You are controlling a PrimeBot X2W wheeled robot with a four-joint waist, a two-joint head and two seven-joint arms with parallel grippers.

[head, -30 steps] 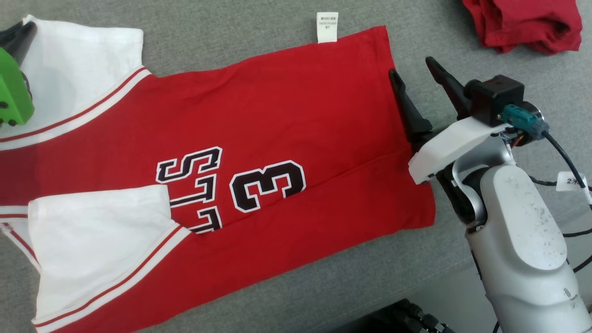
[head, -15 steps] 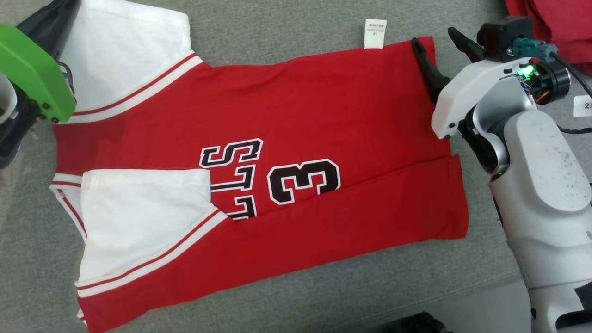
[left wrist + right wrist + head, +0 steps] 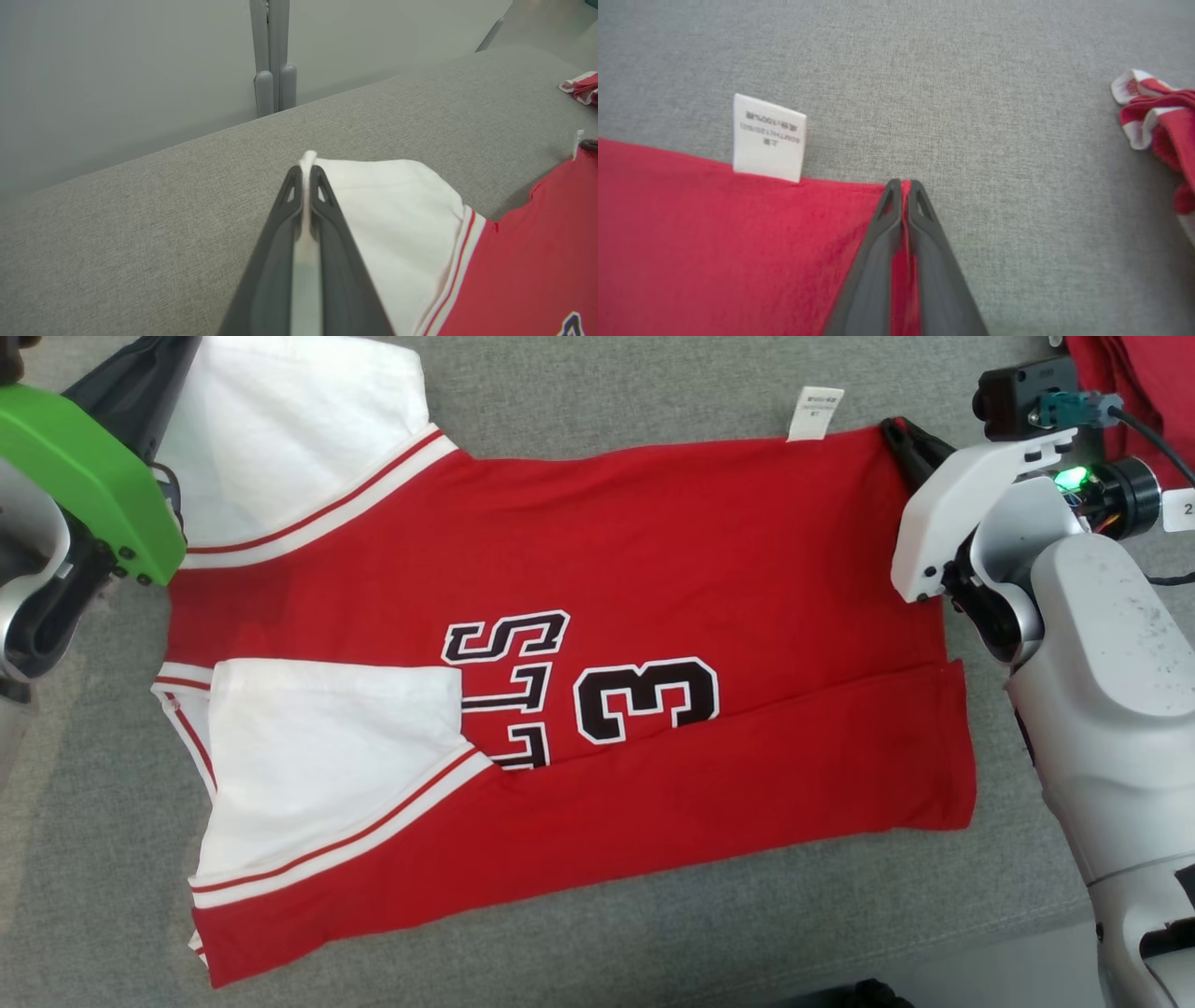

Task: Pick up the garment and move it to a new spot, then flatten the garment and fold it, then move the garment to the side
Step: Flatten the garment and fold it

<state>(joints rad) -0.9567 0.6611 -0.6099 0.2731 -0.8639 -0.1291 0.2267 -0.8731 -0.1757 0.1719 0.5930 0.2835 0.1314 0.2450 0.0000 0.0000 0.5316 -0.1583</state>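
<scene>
The garment [image 3: 653,569] is a red jersey with white sleeves and a black "3", lying flat and partly folded on the grey cushion [image 3: 579,383]. In the left wrist view my left gripper [image 3: 306,170] is shut on the white sleeve's far corner [image 3: 387,200]. Its green-cased wrist [image 3: 84,476] sits at the head view's upper left. My right gripper [image 3: 903,184] is shut on the jersey's red hem corner [image 3: 761,242], near the white care label [image 3: 768,137]. The head view shows that gripper [image 3: 904,434] at the jersey's far right corner.
Another red and white garment [image 3: 1164,121] lies bunched to the right, also seen as red cloth [image 3: 1139,383] at the head view's top right. Cables trail from my right wrist [image 3: 1111,495]. The cushion's front edge runs along the lower right; a grey wall [image 3: 117,70] stands beyond its far edge.
The right gripper was open beside the hem; it has moved up to the far corner and shut on it. The head camera has shifted, so the whole jersey sits further right in view.
</scene>
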